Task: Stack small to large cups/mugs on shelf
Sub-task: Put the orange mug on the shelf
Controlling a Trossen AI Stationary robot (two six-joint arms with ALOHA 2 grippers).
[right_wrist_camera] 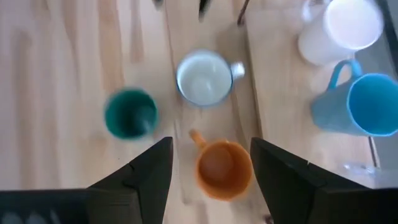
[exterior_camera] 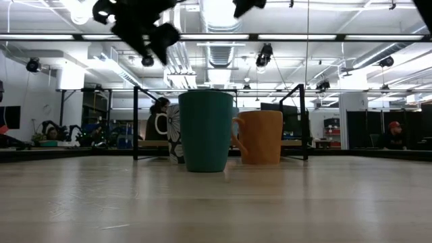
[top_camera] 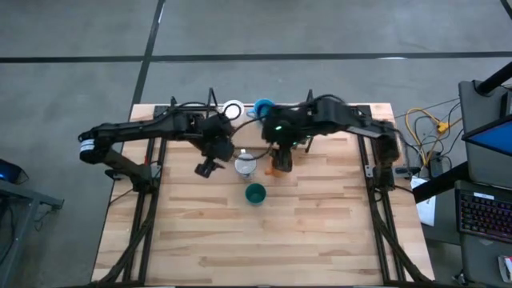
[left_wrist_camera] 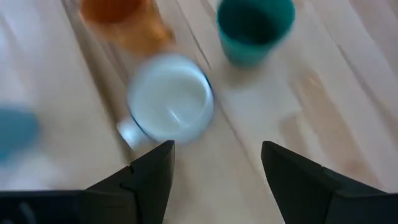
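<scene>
wood table (top_camera: 320, 232) – l gripper (left_wrist_camera: 214, 180) open over silver mug (left_wrist_camera: 169, 99), r gripper (right_wrist_camera: 211, 180) open over orange mug (right_wrist_camera: 222, 168).

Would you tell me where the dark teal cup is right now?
In the high view the dark teal cup stands on the tabletop near its middle, apart from and just in front of the whitish mug and orange mug.
</scene>
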